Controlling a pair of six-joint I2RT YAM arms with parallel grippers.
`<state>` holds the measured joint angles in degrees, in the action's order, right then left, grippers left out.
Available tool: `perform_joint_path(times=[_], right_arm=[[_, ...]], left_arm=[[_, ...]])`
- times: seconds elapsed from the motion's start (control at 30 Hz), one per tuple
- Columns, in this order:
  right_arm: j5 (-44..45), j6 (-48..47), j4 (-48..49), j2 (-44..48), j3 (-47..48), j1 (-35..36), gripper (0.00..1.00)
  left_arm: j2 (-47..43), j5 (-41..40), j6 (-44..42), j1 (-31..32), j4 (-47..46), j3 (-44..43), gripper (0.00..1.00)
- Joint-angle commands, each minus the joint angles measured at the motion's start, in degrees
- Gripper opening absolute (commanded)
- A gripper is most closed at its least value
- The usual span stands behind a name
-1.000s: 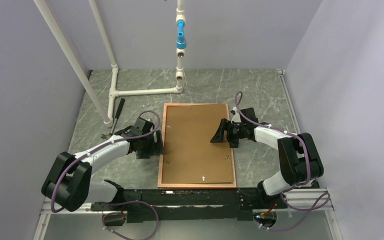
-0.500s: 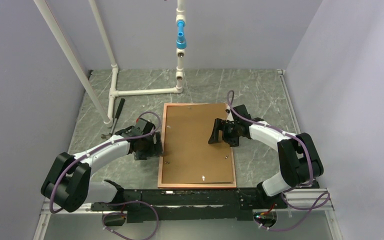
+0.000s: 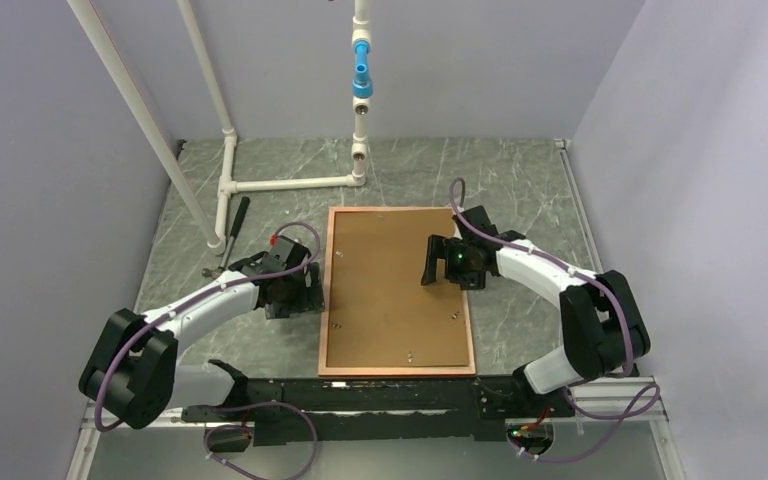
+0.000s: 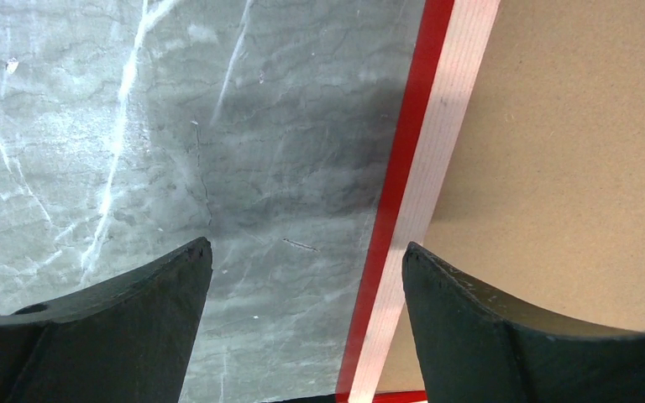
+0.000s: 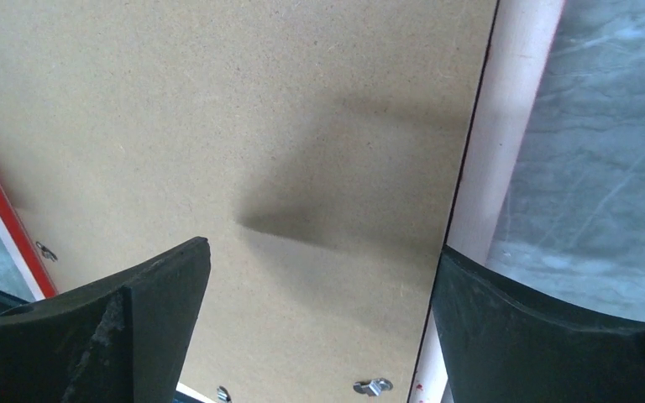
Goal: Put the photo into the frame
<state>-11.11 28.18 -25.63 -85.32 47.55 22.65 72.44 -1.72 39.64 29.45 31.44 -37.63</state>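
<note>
one frame (image 3: 324, 290) lies flat on the table (image 3: 520, 190), pale side up, with one brown board (image 3: 390, 300) set in it. two grippers, both spread wide and empty: the left gripper (image 4: 306, 269) straddles the frame's left border, the right gripper (image 5: 319, 260) is over the board, its right finger above the frame's right border.

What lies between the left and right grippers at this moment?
Between the left gripper and the right gripper lies the brown backing board, set flat inside the frame, as the top view shows.
</note>
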Motion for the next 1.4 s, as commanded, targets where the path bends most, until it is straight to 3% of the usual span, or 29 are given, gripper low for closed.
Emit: perform_joint_path(times=[0.0, 0.67, 0.9, 1.03, 1.37], right_arm=[[5.61, -1.40, -3.09, 3.59, 2.42, 0.10, 1.00], [4.51, -1.51, -5.17, 7.25, 4.68, -0.20, 1.00], [3.30, -2.30, -5.43, 8.07, 2.59, -3.27, 1.00], [-1.76, -2.78, -4.19, 9.24, -0.31, -7.66, 1.00], [-7.57, -3.66, -1.79, 9.03, -6.18, -11.55, 1.00]], left_arm=[[-1.61, -1.45, -0.65, 0.40, 0.59, -2.01, 0.87], [-1.82, -0.42, -1.17, 0.93, -0.37, -1.48, 0.87], [-2.04, 3.30, -1.31, 1.03, -3.58, -0.12, 0.85], [-1.64, 4.79, -1.32, 1.85, -4.81, 0.19, 0.85], [2.66, 4.51, 1.35, 8.04, -5.66, -0.80, 0.83]])
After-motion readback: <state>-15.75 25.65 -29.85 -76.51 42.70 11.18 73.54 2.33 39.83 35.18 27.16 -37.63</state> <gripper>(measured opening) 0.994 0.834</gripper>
